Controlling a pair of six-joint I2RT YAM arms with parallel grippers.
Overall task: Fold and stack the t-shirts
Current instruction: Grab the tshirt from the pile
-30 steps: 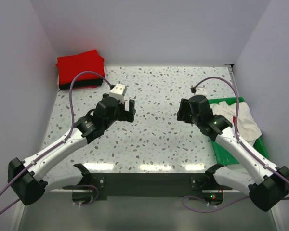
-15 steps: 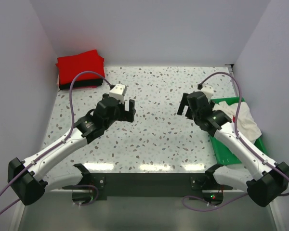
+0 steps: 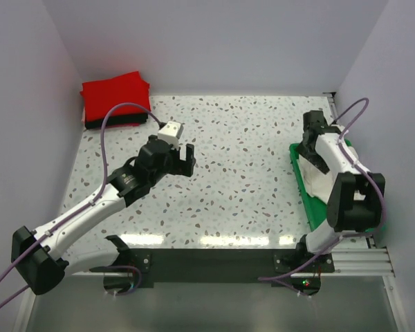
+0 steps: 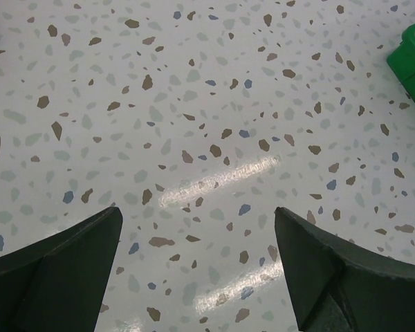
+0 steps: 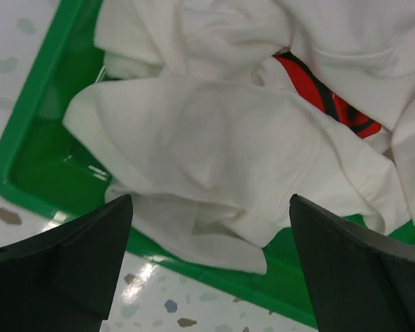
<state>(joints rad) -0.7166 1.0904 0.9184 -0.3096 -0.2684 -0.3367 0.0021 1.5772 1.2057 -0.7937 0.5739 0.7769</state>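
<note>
You are opening the pick-up step, your right gripper [image 5: 211, 207] hanging released and empty over the crumpled white shirt [image 5: 207, 138] in the tray [image 5: 34, 159] at 3 o'clock, left gripper [image 4: 197, 221] likewise released toward 9 o'clock, red shirt [image 3: 114, 97] lying folded at 10 o'clock; the next move is, I judge, calling for a descent onto a raised fold.
</note>
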